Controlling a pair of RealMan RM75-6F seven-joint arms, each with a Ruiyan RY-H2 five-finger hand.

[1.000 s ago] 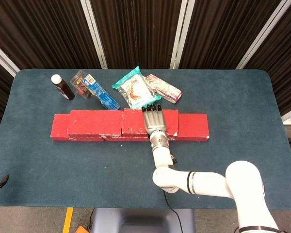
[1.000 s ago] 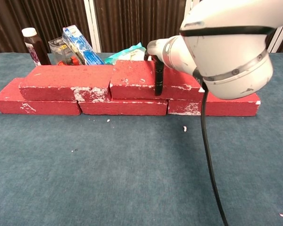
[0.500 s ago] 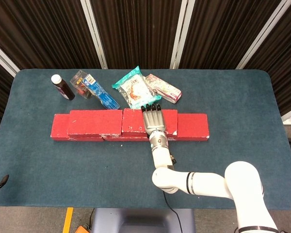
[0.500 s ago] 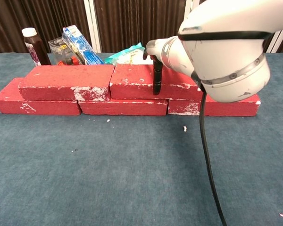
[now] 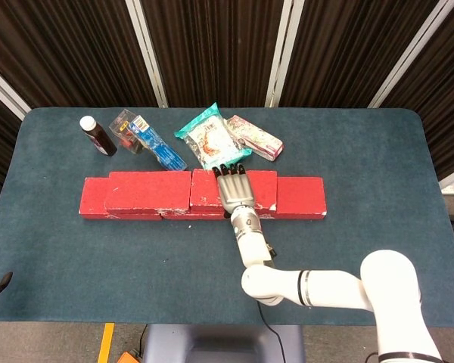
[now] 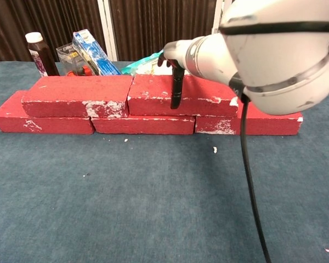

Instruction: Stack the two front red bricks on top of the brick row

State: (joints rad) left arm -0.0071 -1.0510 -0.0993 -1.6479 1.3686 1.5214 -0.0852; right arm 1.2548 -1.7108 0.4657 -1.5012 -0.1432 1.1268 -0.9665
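The 2 upper bricks, left brick (image 5: 147, 190) and right brick (image 5: 233, 189), sit on the brick row (image 5: 299, 198); the right robot hand (image 5: 236, 190) lies flat on the right brick, fingers spread, grasping nothing; lifting carelessly could drag it askew or knock the snack bags (image 5: 209, 136) just behind it.

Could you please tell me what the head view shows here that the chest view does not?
Only the head view shows the pink snack pack. Only the chest view shows the three-brick bottom row from the front. Both show the left upper brick, dark bottle, blue box and green bag.
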